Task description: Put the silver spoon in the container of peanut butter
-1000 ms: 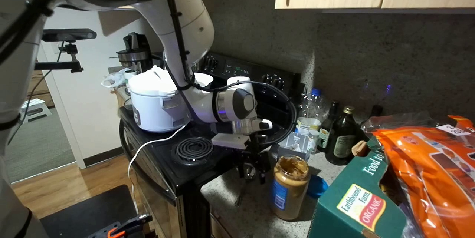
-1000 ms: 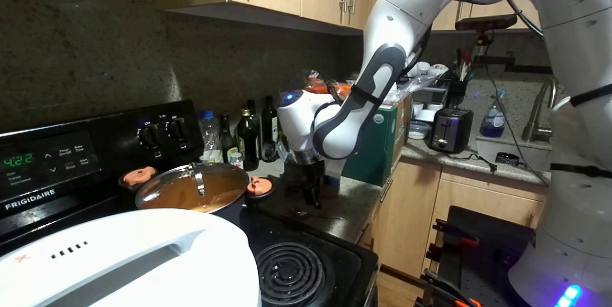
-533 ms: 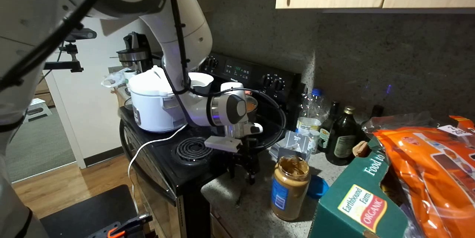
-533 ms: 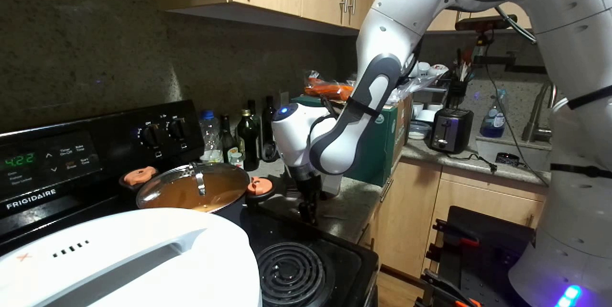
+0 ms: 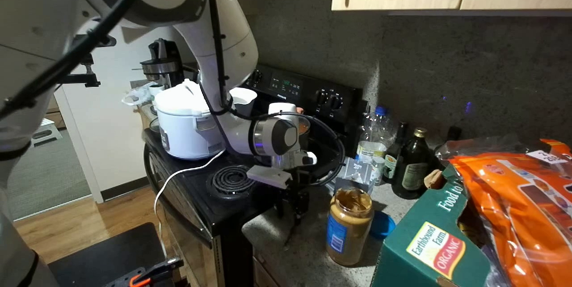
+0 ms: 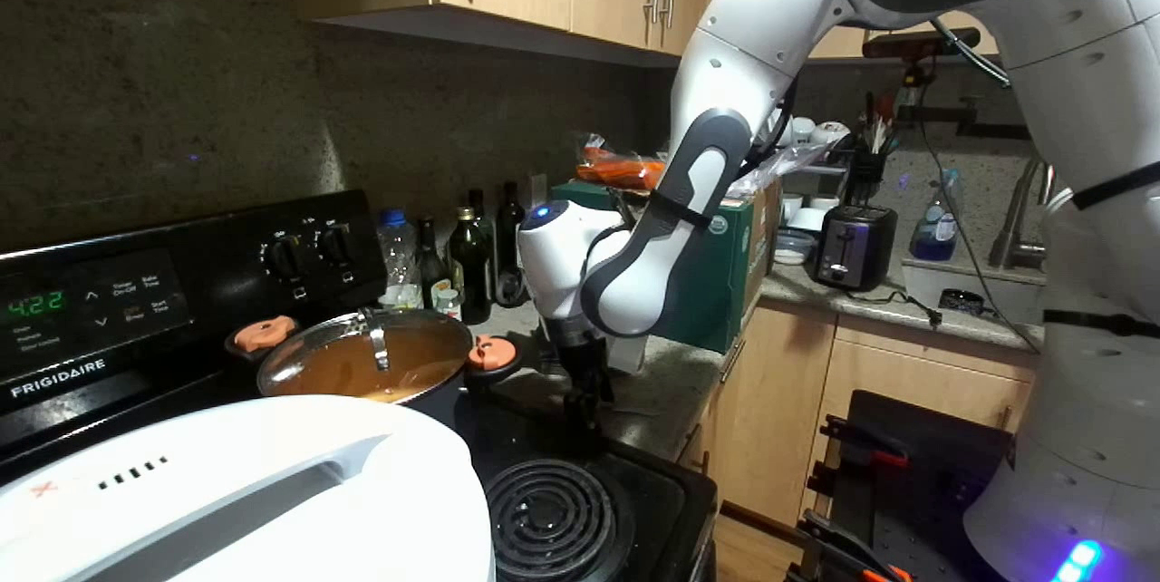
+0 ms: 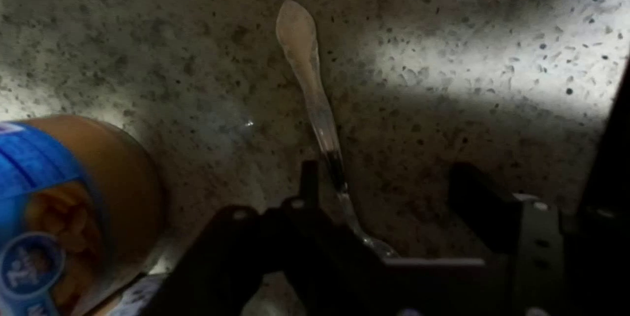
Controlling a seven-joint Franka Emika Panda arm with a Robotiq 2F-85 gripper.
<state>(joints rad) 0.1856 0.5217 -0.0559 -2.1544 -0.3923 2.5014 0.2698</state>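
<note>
the silver spoon point(image 7: 323, 124) lies on the counter point(image 7: 192, 60), mid-frame in the wrist view, its lower end partly hidden by the gripper point(image 7: 385, 174) — spread, with nothing in its grasp. lower left is the peanut butter jar point(image 7: 88, 207), seen uncapped in an exterior view, a blue lid point(image 5: 383, 225) just beside it. grasping, lifting and placing all seem left.
</note>
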